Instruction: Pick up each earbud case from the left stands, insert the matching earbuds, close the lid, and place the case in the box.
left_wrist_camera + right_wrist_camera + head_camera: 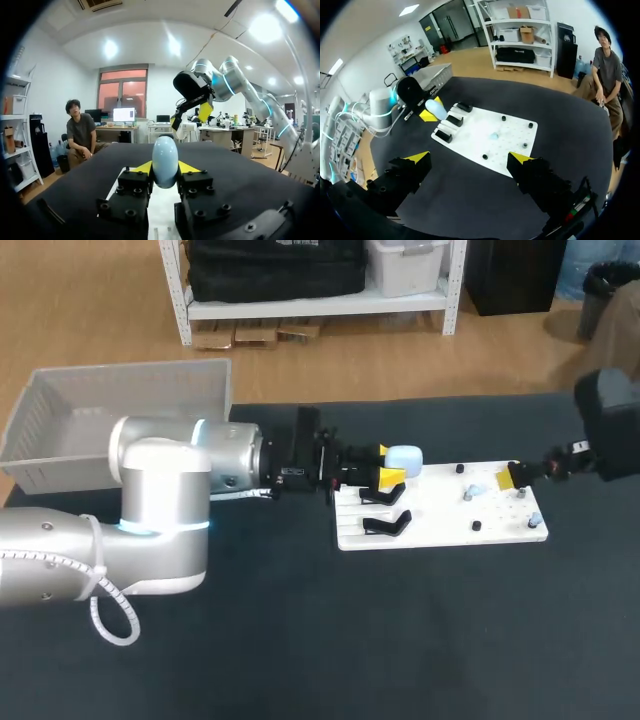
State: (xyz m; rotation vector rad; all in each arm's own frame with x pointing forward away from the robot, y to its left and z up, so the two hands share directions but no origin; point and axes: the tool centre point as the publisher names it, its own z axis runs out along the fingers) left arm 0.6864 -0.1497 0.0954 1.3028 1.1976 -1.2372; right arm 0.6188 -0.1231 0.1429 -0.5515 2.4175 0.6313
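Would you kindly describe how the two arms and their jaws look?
The left arm and right arm are silver-white with glowing cyan rings; the left carries a white coiled cable. Their jaws are black, bolted blocks with yellow tips.

- Left hand grips a pale blue earbud case, held upright between its two yellow tips.
- White board lies under the hand, on the dark counter.
- Right hand hangs far ahead, raised above the counter, fingers spread apart.

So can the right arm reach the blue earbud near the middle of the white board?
Probably yes: the open right gripper points down at the white board, and nothing covers the blue earbud.
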